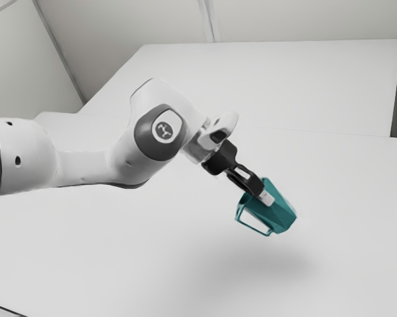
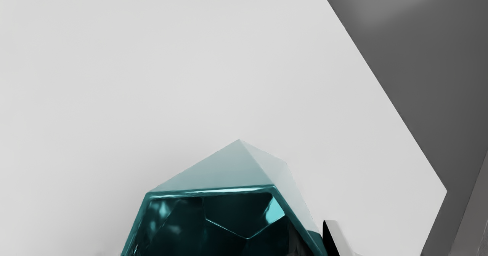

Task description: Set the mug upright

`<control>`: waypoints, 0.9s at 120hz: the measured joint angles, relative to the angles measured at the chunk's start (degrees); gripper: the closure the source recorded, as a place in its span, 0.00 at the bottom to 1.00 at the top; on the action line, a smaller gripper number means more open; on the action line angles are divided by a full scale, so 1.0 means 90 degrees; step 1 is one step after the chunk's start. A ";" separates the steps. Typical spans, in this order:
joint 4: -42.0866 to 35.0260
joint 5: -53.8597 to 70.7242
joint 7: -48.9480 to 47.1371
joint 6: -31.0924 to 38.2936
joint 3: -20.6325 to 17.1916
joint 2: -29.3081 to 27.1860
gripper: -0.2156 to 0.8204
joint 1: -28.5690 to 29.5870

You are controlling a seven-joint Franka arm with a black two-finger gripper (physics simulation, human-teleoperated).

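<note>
The teal faceted mug [image 1: 281, 212] hangs tilted above the table, its handle toward the exterior view's lower left and its base toward the lower right. My gripper [image 1: 265, 198] reaches down to it at a slant and is shut on its body, one pale fingertip lying against the near wall. In the wrist view the mug [image 2: 213, 174] shows its open mouth and dark inside toward my hand. There my gripper [image 2: 228, 248] has the mug between its fingers, one fingertip [image 2: 334, 235] showing beside the outer wall.
The white table [image 1: 152, 251] spreads beneath the mug, with a soft shadow below it. A raised white panel or surface [image 1: 277, 79] stands behind the arm. In the wrist view the table's edge and corner border a dark grey area.
</note>
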 joint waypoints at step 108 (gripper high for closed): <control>-0.0448 0.5269 -0.2960 -0.0334 0.1430 0.0330 0.96 0.0900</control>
